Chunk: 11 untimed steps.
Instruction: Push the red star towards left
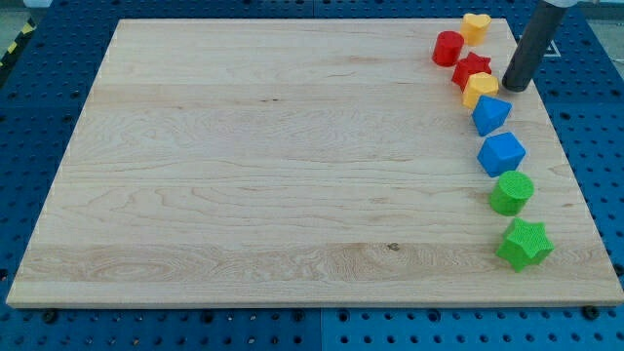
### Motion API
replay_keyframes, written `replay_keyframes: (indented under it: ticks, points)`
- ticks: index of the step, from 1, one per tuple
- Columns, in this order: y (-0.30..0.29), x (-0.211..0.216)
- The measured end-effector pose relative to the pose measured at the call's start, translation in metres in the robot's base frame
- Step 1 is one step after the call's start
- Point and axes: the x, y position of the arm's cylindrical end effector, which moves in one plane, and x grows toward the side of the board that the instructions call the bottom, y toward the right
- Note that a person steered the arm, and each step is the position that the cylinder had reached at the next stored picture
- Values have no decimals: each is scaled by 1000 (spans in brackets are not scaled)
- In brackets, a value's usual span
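The red star [470, 68] lies on the wooden board [273, 166] near the view's top right, between a red cylinder [448, 48] up-left of it and a yellow block [479, 90] touching its lower right. My tip [514, 88] is just to the right of the yellow block and to the lower right of the red star, a small gap from both.
A yellow heart-shaped block [475, 25] sits at the view's top right. Below the yellow block run a blue block [490, 114], a second blue block [501, 154], a green cylinder [512, 192] and a green star [525, 244], in a column along the right edge.
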Motion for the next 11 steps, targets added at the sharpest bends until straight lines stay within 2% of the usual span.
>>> replay_keyframes:
  ticks: [4,5,8,9,11]
  points:
    - [-3,-15]
    - [-20,-15]
    - [-120,-15]
    - [-128,-15]
    - [-74,-15]
